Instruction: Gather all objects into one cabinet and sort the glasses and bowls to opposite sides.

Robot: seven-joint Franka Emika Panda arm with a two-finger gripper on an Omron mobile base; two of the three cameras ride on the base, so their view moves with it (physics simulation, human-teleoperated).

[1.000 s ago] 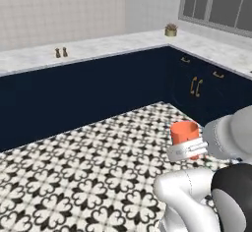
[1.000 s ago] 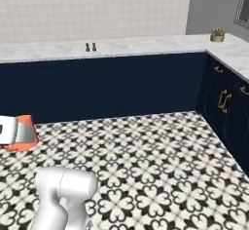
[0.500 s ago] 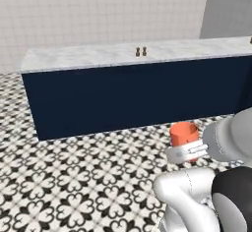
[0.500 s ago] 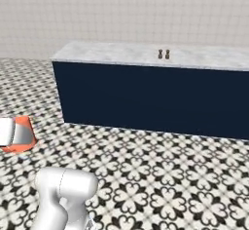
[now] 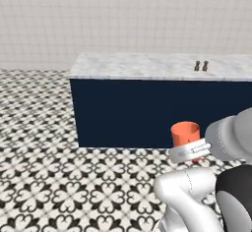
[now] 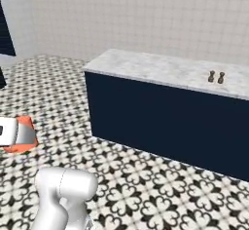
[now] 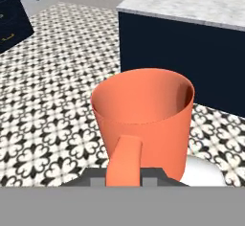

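While held low, tool (image 5: 189, 150) grips orange-red cup (image 5: 185, 132).

- The white arm (image 5: 189, 196) is bending up from the base, and its big grey wrist (image 5: 231, 137) is reaching out sideways.
- The gripper (image 5: 186, 150) is squeezing tight on the orange-red cup (image 5: 185, 133), keeping it upright above the floor.
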